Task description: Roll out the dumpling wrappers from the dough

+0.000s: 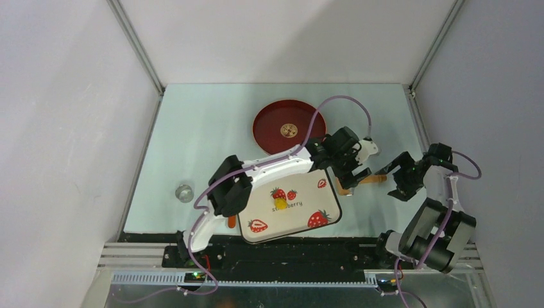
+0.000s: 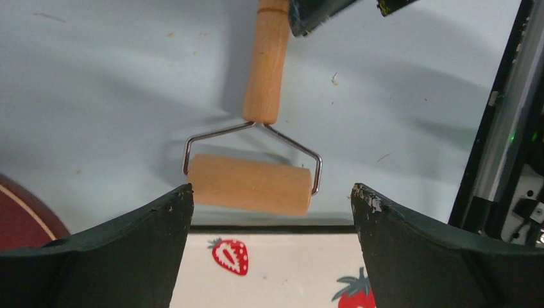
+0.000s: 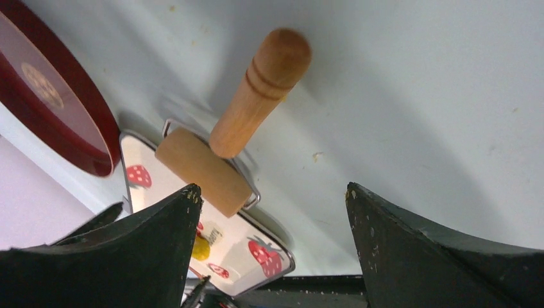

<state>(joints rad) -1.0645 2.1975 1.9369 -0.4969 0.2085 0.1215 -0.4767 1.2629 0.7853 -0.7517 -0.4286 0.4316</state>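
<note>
While the dough (image 1: 280,205) lies as a small yellow lump near the middle of the strawberry-print tray (image 1: 306,194), among the red prints, the roller (image 2: 262,106) is off the tray, on the table (image 1: 205,128) just beside the tray's far right corner. The two are apart, with bare tray between them. The roller's wooden drum (image 2: 251,184) sits along the tray's edge, and its handle (image 3: 260,90) points away toward the right arm.

The left arm reaches from its base at the near left diagonally over the tray's far left part. The left gripper (image 2: 271,192) hangs above the drum with its fingers spread wide, one to each side, gripping nothing. The right arm is folded, its elbow raised at the right and its forearm stretched toward the far side. The right gripper (image 3: 271,187) faces the handle's rounded end, which lies ahead of the fingers rather than between them. Its fingers also stand well apart and hold nothing. From the left wrist, dark tips of the right gripper show just beside the top of the handle; whether they touch it cannot be told.

The tray holds only the dough. Beyond it stands the red plate (image 1: 266,128), a gold-brown emblem (image 1: 289,130) at its centre and nothing else on it. A small round metal piece (image 1: 185,192) sits on the table well to the tray's left.
</note>
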